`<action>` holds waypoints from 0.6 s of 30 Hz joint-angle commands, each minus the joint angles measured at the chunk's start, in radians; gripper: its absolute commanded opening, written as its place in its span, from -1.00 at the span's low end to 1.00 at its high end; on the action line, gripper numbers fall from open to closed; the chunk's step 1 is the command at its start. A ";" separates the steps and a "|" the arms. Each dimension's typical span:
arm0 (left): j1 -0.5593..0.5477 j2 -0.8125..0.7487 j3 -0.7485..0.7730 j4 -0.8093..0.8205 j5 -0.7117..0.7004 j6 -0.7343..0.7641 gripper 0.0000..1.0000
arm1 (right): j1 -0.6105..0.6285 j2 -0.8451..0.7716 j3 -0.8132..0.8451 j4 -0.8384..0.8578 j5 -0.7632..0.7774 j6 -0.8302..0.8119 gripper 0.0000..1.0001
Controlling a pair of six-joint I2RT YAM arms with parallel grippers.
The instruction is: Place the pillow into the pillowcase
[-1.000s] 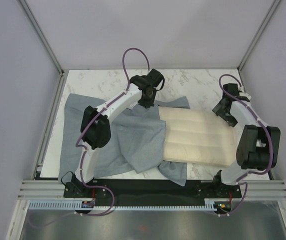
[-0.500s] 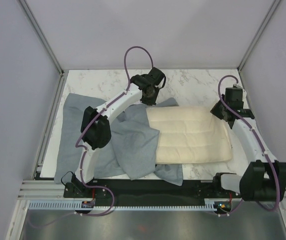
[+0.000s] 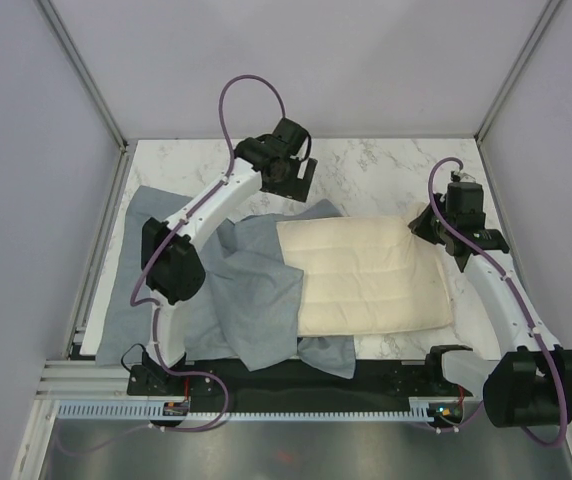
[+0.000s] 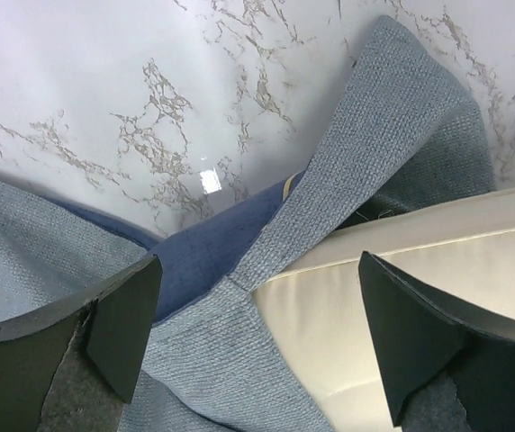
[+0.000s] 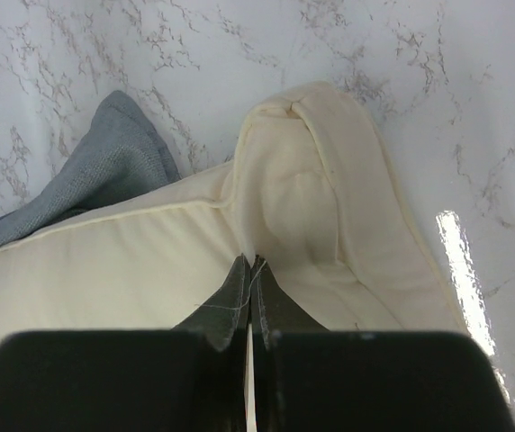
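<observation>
Quick status from the remote desk. The pillowcase (image 3: 236, 290) is the biggest thing out there, rumpled across the left half of the bench with mostly its pale grey-blue side up. I only catch the darker blue in the left wrist view.

The pillow (image 3: 366, 275) lies flat right of centre. Its left end sits on the case fabric, and at the far corner a band of the case lies over it. Most of it is plainly outside.

My right hand (image 5: 250, 288) is pinched tight on the fabric at the pillow's right end. My left hand (image 4: 257, 333) is spread wide with nothing in it, hovering over the far edge of the case where it meets the pillow.

I'd call this the early part of stuffing, with the pillow at the mouth and barely in. Next I reckon the left hand needs to drop and grab that top layer to hold the mouth open. Then the right can shove the pillow leftward. The risk is the case bunching up instead of sliding over.

The walls (image 3: 316, 60) are plain pale grey with metal frame posts (image 3: 86, 75) in the corners. The bench (image 3: 386, 165) is white with grey marble veining, a bit glossy, so fabric probably slides easily.
</observation>
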 commanded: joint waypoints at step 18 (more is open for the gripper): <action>0.238 0.007 -0.172 -0.024 0.809 0.099 0.59 | 0.004 0.030 0.044 0.037 -0.082 -0.031 -1.00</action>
